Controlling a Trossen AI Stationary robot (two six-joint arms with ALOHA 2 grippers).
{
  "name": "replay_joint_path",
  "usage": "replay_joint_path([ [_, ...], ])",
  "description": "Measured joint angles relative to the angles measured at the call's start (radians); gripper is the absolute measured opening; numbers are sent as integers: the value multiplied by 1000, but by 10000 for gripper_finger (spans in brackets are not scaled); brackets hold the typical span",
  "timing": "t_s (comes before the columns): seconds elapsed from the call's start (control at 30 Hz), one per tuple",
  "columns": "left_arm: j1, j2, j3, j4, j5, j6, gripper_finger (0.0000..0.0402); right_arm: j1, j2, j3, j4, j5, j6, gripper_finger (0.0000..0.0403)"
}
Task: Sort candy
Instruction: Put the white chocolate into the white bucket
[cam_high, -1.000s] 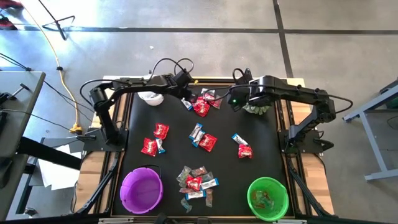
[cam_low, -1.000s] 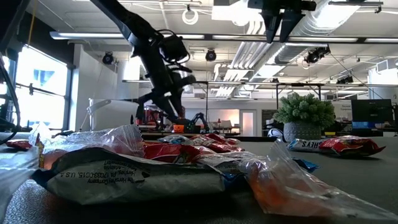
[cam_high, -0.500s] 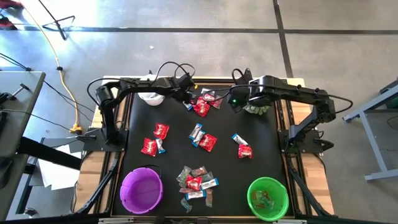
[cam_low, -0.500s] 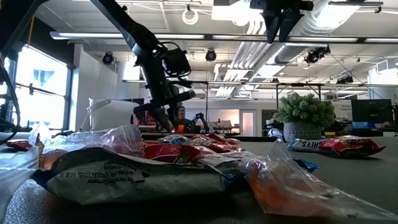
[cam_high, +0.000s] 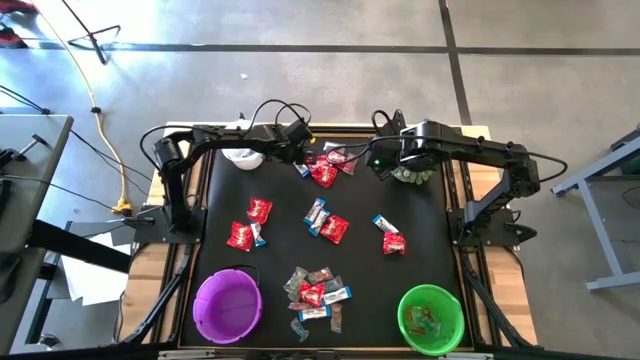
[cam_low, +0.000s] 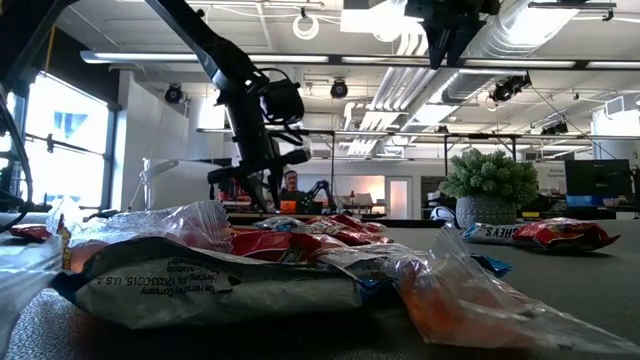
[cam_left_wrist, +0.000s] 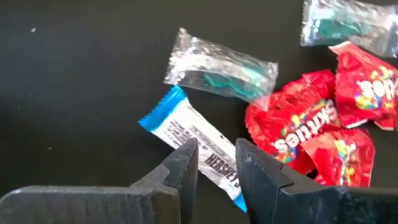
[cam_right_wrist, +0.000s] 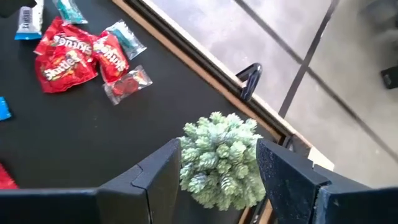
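Left gripper (cam_left_wrist: 214, 163): hung over far-centre of black mat (cam_high: 280, 250), beside white bowl (cam_high: 243, 157); fingers part-open w/ narrow gap, nothing clamped; blue-and-white mini bar (cam_left_wrist: 198, 148) lay on mat directly below gap, between fingertips as seen in wrist view; contact w/ bar could not be told
Right gripper (cam_right_wrist: 217, 163): hung above spiky green plant (cam_right_wrist: 219, 158) at far-right of mat; fingers spread wide, one each side of plant in wrist view, holding nothing
Far candy cluster: red packets (cam_high: 324, 173) lay bunched near left gripper; in left wrist view red packets (cam_left_wrist: 311, 127) sat just beside mini bar, clear wrapper w/ teal sweet (cam_left_wrist: 221, 64) next to them
Mid-mat candy: red packets (cam_high: 259, 210), (cam_high: 240, 236), (cam_high: 334, 229), (cam_high: 394, 243) and blue-white bars (cam_high: 316, 212), (cam_high: 384, 223) lay side by side in three small groups
Near-edge candy: mixed pile (cam_high: 315, 292) of red, blue-white and greyish pieces lay between the two near bowls; in low view it filled foreground (cam_low: 250, 265)
Purple bowl (cam_high: 228, 305): near-left corner, no candy seen inside
Green bowl (cam_high: 431, 318): near-right corner, a few wrapped pieces inside
Background: person (cam_low: 291, 186) visible far behind table in low view
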Motion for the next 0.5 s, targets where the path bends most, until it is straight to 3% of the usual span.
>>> replay_joint_path([
  [0.5, -7, 84, 6, 12, 89, -155, 94, -19, 0, 0, 0, 35, -92, 206],
])
